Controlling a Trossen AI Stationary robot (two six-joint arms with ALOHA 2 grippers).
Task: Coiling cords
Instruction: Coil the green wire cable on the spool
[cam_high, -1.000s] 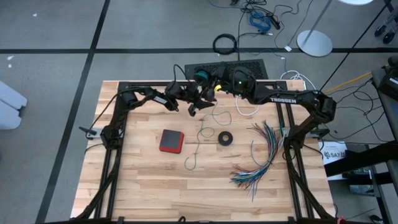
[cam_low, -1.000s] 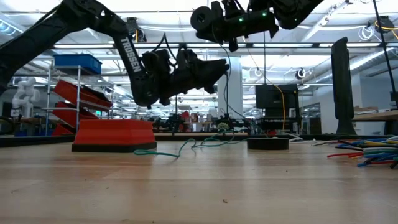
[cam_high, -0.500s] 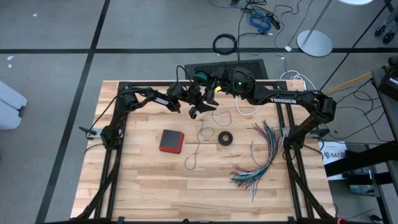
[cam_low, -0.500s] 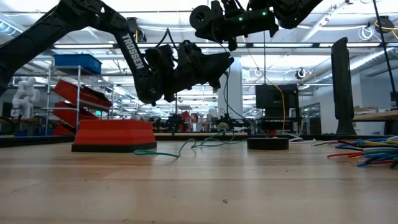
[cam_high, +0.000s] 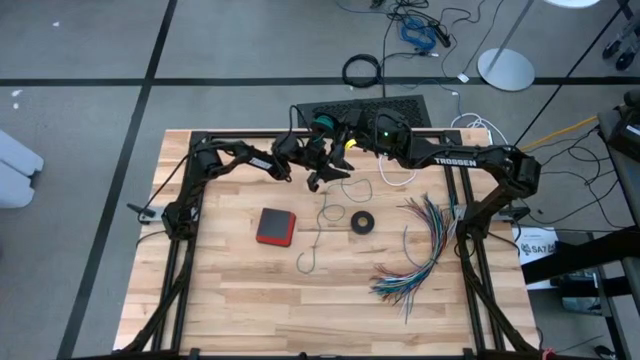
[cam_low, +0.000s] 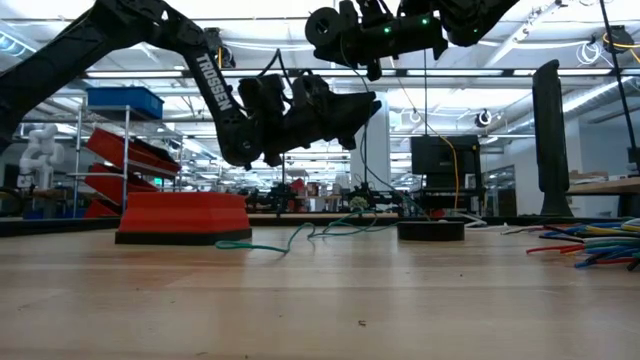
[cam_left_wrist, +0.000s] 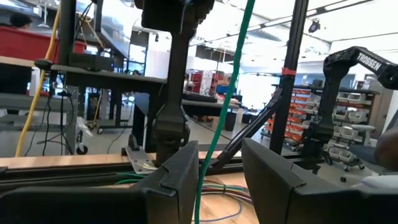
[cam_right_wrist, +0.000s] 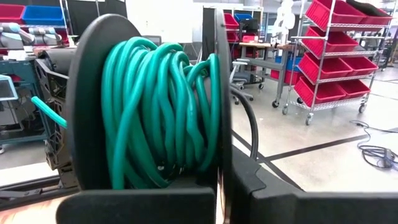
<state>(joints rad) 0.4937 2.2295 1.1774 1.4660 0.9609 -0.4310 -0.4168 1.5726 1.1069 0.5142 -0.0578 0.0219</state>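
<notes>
The teal-green cord is partly wound on a black spool (cam_right_wrist: 155, 106), which my right gripper (cam_right_wrist: 221, 186) holds shut, high above the table's far middle (cam_high: 322, 123). From the spool the cord drops as a straight strand (cam_left_wrist: 227, 93) between the open fingers of my left gripper (cam_left_wrist: 221, 155), which is just below and nearer (cam_high: 328, 172). The cord's free length (cam_high: 318, 225) lies in loose curves on the table (cam_low: 300, 235). A white cord (cam_high: 397, 178) lies looped near the far edge under the right arm. My right gripper has the spool's thin black flange (cam_right_wrist: 219, 155) between its two shut fingers, which come at it level. The spool is lifted clear of the table, and the wound cord sits beside the fingers. My left gripper has the teal strand (cam_left_wrist: 205, 180) close along one finger's inner face; whether it touches, I cannot tell.
A red box (cam_high: 275, 226) sits left of the loose cord and a small black ring (cam_high: 361, 221) to its right. A fanned bundle of multicoloured wires (cam_high: 420, 250) lies at the right. The near half of the wooden table (cam_high: 250, 310) is mostly bare.
</notes>
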